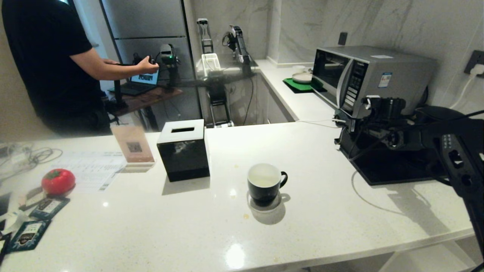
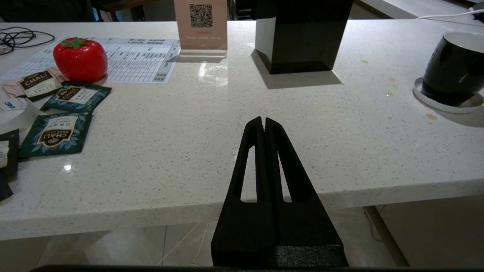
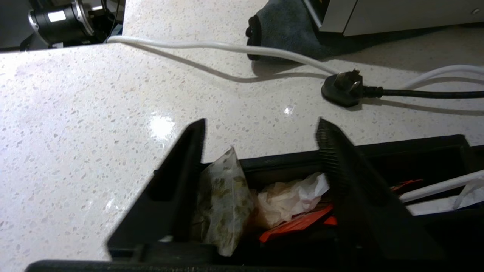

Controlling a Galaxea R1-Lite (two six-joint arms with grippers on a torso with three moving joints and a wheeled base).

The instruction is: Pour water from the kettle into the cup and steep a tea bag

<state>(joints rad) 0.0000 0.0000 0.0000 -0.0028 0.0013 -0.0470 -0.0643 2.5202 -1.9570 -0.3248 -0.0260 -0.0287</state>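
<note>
The black cup (image 1: pixel 266 182) stands on a white coaster mid-counter, and its white inside holds a pale pool of water (image 1: pixel 262 177). It also shows at the edge of the left wrist view as the cup (image 2: pixel 455 68). My right gripper (image 3: pixel 261 124) hangs open over a corner of the low black tray (image 3: pixel 287 160). The mesh tea bag (image 3: pixel 223 196) stands between its fingers, against one of them and well apart from the other. My left gripper (image 2: pixel 263 120) is shut and empty, parked off the counter's front edge. The kettle is out of view.
Crumpled white paper (image 3: pixel 291 196) and an orange wrapper (image 3: pixel 298 226) lie in the tray. A black plug (image 3: pixel 342 90) and a white cable (image 3: pixel 211 45) lie beyond it, near the microwave (image 1: pixel 363 75). The black tissue box (image 1: pixel 184 149), a red tomato shape (image 1: pixel 58 181) and teal sachets (image 2: pixel 56 132) sit leftward. A person (image 1: pixel 49 56) stands behind.
</note>
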